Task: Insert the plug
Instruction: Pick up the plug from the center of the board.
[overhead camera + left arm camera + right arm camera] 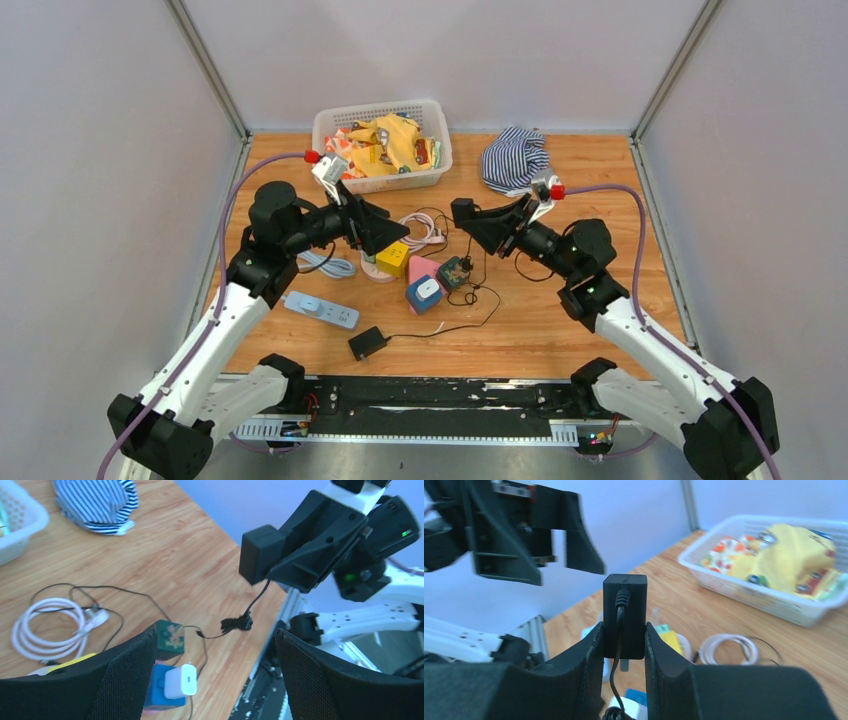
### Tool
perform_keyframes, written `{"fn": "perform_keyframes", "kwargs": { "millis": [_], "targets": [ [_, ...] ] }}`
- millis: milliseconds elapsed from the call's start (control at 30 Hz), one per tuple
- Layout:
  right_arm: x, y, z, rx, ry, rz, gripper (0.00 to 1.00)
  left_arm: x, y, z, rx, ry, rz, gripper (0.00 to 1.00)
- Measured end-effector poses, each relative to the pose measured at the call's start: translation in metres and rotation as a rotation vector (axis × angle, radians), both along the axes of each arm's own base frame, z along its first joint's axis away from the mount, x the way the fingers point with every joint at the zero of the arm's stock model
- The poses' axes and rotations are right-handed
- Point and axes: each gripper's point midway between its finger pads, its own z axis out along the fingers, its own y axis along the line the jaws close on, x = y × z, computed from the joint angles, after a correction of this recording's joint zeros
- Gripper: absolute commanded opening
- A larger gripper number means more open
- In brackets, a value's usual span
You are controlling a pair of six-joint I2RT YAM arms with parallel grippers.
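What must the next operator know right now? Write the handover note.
Left claw: open, empty, raised over the middle of the table.
Right claw: shut on the black power adapter, held in the air with its cord trailing down.
White power strip: lies flat by the left arm, apparently with nothing plugged in.
Done: adapter is in the grasp.
Left: carry it to the strip, the likely socket, and insert it.

No legible text anywhere; print on cloths (395, 140) in basket (400, 184) too small.
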Motion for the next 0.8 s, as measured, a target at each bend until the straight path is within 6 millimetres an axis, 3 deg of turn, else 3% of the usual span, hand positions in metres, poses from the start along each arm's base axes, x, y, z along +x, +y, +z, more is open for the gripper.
{"fn": "perform_keyframes", "kwargs": {
  "millis": [200,467,800],
  "targets": [
    [-0.027,0.036,0.027,0.122,-0.039,0.108,0.02,-0.013,-0.013,0.022,-0.067,0.019,-0.104,0.76],
    [-0.024,0.067,0.031,0.216,0.008,0.147,0.02,-0.032,-0.018,0.041,-0.103,-0.029,-0.166,0.62],
    [-0.038,0.082,0.069,0.331,-0.043,0.205,0.02,-0.043,-0.014,0.061,-0.129,-0.113,-0.178,0.62]
  ]
}}
